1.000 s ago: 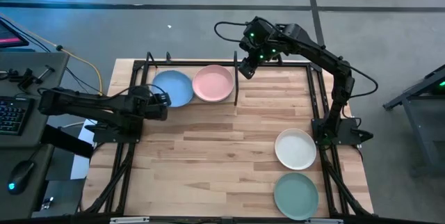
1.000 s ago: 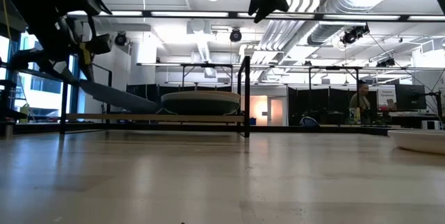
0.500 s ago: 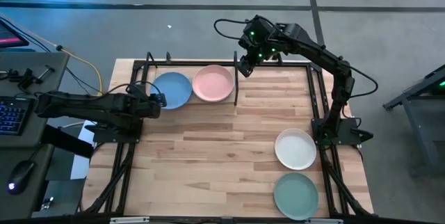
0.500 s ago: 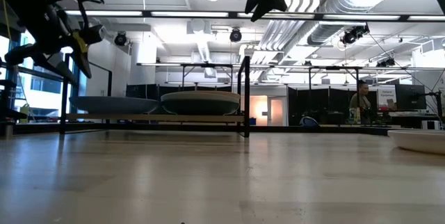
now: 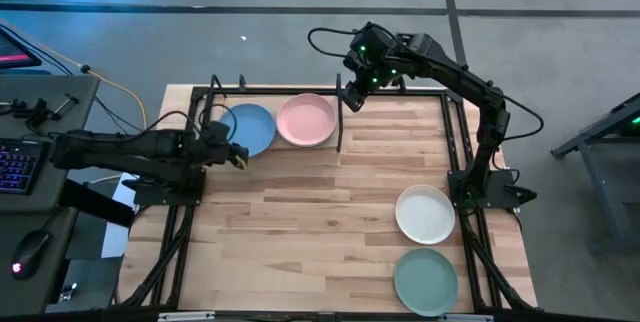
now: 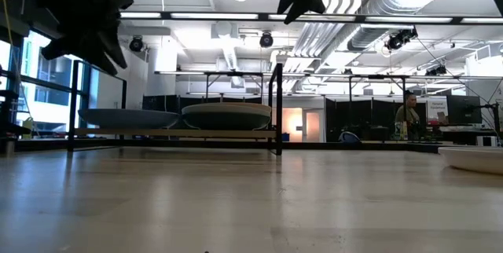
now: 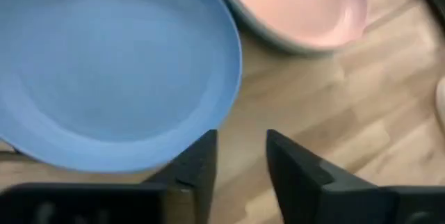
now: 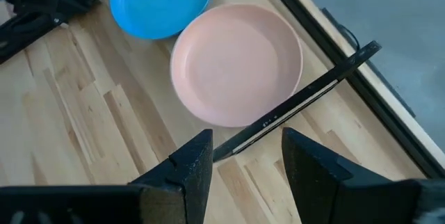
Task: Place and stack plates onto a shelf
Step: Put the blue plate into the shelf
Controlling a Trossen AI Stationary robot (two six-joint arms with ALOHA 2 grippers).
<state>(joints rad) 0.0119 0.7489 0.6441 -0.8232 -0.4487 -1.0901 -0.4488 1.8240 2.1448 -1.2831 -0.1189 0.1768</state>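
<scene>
The blue plate (image 5: 250, 127) lies flat on the shelf (image 6: 173, 133), at the table's far left. Beside it sits the pink plate (image 5: 306, 120), with a grey-green rim (image 7: 268, 41) showing under it. My left gripper (image 5: 238, 155) hangs open just off the blue plate's (image 7: 111, 64) near edge and raised above it (image 6: 94, 17). My right gripper (image 5: 352, 97) is open and high over the shelf's right end rod (image 8: 306, 95). The white plate (image 5: 425, 214) and the sage green plate (image 5: 426, 280) rest on the table at the near right.
The shelf's black rods and upright posts (image 5: 340, 132) frame the two plates on it. Bare wood stretches across the table's middle (image 5: 300, 222). A desk with a keyboard (image 5: 15, 162) stands left of the table. A person (image 6: 407, 111) stands far off in the room.
The blue plate, a second ago tilted with its near edge held up by my left gripper, has come down flat on the shelf. My left gripper has let go of it, risen, and shifted slightly toward the table's right and near edge. The right arm has kept still.
</scene>
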